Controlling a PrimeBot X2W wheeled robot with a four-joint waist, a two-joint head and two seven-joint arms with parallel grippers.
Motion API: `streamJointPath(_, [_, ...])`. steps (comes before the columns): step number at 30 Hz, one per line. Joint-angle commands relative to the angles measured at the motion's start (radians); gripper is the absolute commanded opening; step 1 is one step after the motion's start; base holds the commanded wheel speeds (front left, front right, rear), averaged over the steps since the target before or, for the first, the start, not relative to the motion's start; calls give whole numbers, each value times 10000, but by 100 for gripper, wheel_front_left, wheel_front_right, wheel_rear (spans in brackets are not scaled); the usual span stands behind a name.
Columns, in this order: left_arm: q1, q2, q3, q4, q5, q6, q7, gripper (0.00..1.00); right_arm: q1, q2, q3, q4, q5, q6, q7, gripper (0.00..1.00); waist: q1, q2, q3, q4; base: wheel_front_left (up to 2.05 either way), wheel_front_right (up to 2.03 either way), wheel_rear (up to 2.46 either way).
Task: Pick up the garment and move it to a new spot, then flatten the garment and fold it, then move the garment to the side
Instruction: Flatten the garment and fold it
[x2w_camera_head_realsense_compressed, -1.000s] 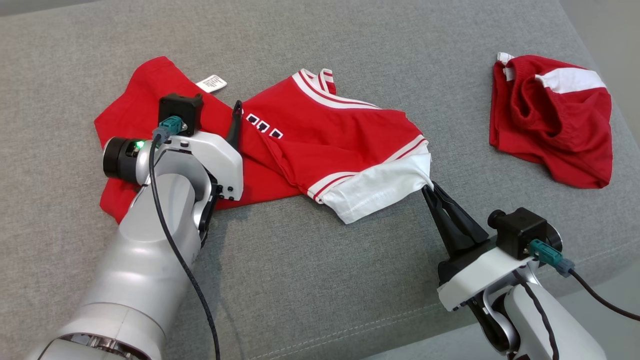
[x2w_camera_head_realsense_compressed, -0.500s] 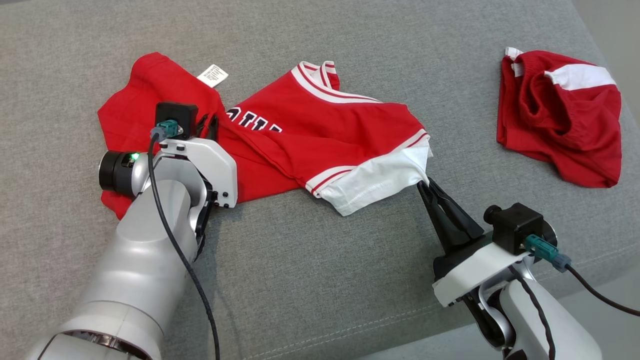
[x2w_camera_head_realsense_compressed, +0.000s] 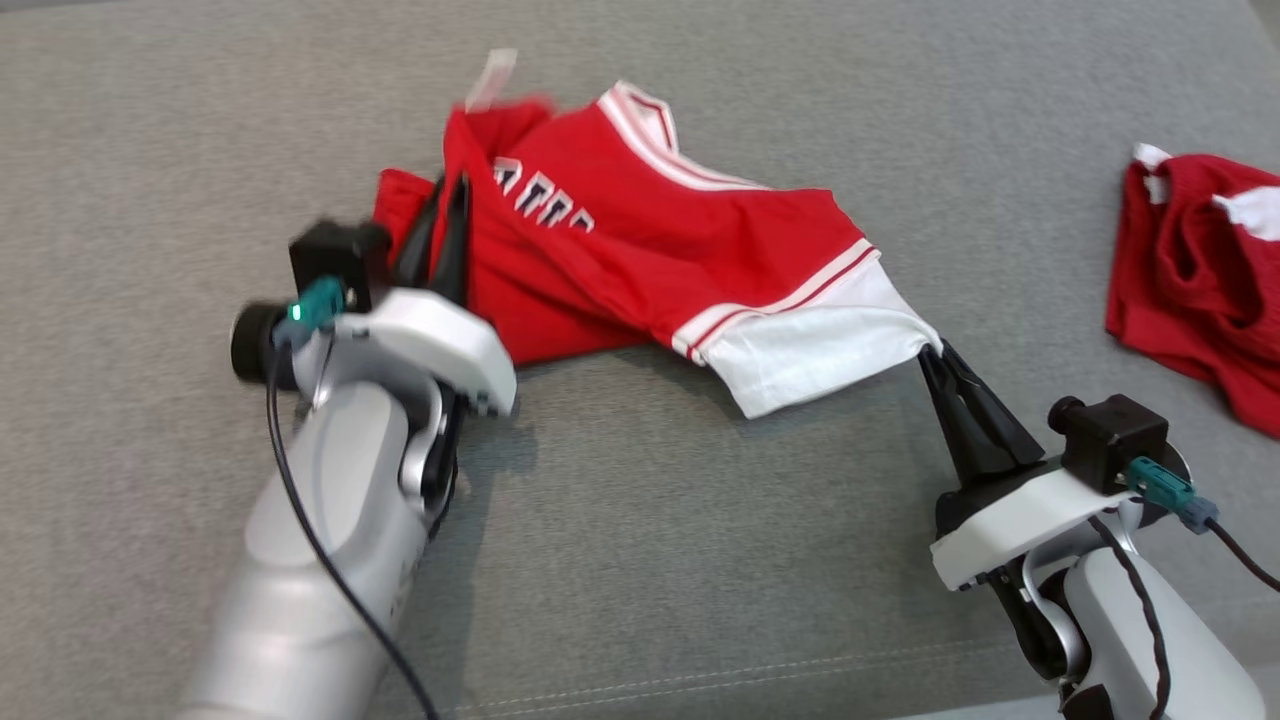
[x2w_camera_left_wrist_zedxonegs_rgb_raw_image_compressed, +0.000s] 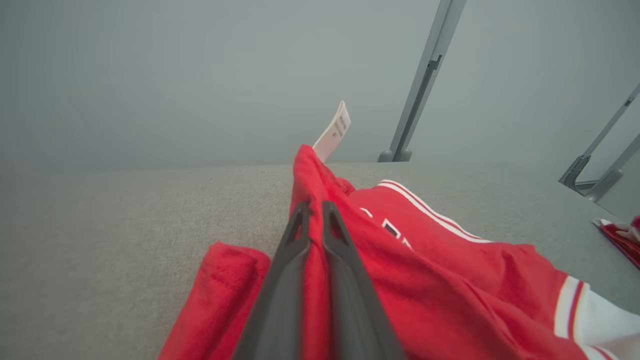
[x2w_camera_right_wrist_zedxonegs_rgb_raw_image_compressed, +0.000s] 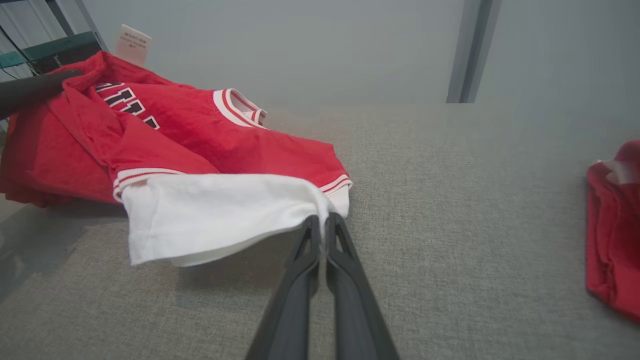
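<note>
The garment (x2w_camera_head_realsense_compressed: 640, 250) is a red shirt with white-striped trim, a white sleeve and dark lettering, partly lifted off the grey cushion. My left gripper (x2w_camera_head_realsense_compressed: 448, 185) is shut on a raised red fold at the shirt's left side; in the left wrist view the garment (x2w_camera_left_wrist_zedxonegs_rgb_raw_image_compressed: 425, 280) is pinched between the fingers of the left gripper (x2w_camera_left_wrist_zedxonegs_rgb_raw_image_compressed: 312, 207), a white tag (x2w_camera_left_wrist_zedxonegs_rgb_raw_image_compressed: 334, 131) sticking up above. My right gripper (x2w_camera_head_realsense_compressed: 932, 352) is shut on the corner of the white sleeve (x2w_camera_head_realsense_compressed: 810, 350); the right wrist view shows the right gripper (x2w_camera_right_wrist_zedxonegs_rgb_raw_image_compressed: 322, 220) clamping that sleeve (x2w_camera_right_wrist_zedxonegs_rgb_raw_image_compressed: 215, 215).
A second crumpled red and white garment (x2w_camera_head_realsense_compressed: 1200, 290) lies at the right edge of the grey cushion (x2w_camera_head_realsense_compressed: 650, 560), also in the right wrist view as the red heap (x2w_camera_right_wrist_zedxonegs_rgb_raw_image_compressed: 612, 235). Grey metal posts (x2w_camera_left_wrist_zedxonegs_rgb_raw_image_compressed: 425, 80) stand behind the cushion. The cushion's front seam (x2w_camera_head_realsense_compressed: 700, 680) runs near me.
My left gripper closed on the shirt's left side and lifted it up and rightward, bunching the red cloth. The right gripper kept its hold on the sleeve. The camera view shifted.
</note>
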Motion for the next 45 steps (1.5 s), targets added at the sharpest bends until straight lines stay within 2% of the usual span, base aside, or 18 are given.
streamJointPath(1, [245,279,337,-377,59,-119,-52,0,164,-79,49,-221,65,40,-61,0,0,0,-233,483,0,0,0])
streamJointPath(3, [638,278,463,-695,84,-191,-53,2,188,-140,-92,-298,48,40,-61,0,0,0,-289,736,0,0,0])
streamJointPath(4, [837,278,524,-836,50,-224,-53,17,197,-169,-175,-348,41,40,-61,0,0,0,-306,841,0,0,0])
streamJointPath(7, [1413,277,615,-1083,20,-268,-53,90,220,-262,-501,-510,-5,40,-61,0,0,0,-360,1059,0,0,0])
streamJointPath(8, [1595,277,600,-1117,-11,-279,-54,97,241,-289,-666,-560,-21,40,-61,0,0,0,-399,1111,0,0,0])
streamJointPath(9, [1766,277,556,-1115,-60,-284,-54,100,271,-319,-825,-596,-45,40,-61,0,0,0,-427,1148,0,0,0])
streamJointPath(15, [2252,276,539,-1053,-295,-162,-54,100,483,-503,-1282,-760,-200,40,-61,0,0,0,-588,1180,0,0,0])
streamJointPath(22, [1045,276,460,-770,87,-375,-54,100,686,-421,-912,-649,-287,40,-61,0,0,0,-601,800,0,0,0])
streamJointPath(25, [195,276,-41,-4,137,-483,-54,100,678,-297,-584,-527,-283,40,-61,0,0,0,-539,543,0,0,0])
streamJointPath(30, [-978,276,-948,1272,469,-322,432,100,546,-132,-185,-422,-245,40,-61,0,0,0,-400,167,0,0,0])
streamJointPath(35, [-1940,281,-1641,2752,1060,186,894,100,300,80,221,-339,-150,40,-61,0,0,0,-221,-314,0,0,0])
streamJointPath(40, [-2344,344,-1818,3760,1211,323,908,100,236,154,312,-299,-102,40,-61,0,0,0,-146,-489,0,0,0])
streamJointPath(41, [-2392,343,-1809,3895,1191,347,859,86,249,152,303,-290,-95,40,-61,0,0,0,-147,-493,0,0,0])
streamJointPath(43, [-2472,337,-1806,4125,1151,396,772,49,282,146,266,-280,-90,40,-61,0,0,0,-146,-472,0,0,0])
streamJointPath(44, [-2505,334,-1796,4232,1117,407,745,35,300,144,252,-276,-92,40,-61,0,0,0,-145,-452,0,0,0])
streamJointPath(45, [-2532,331,-1778,4330,1074,422,722,29,310,141,260,-265,-96,40,-61,0,0,0,-144,-428,0,0,0])
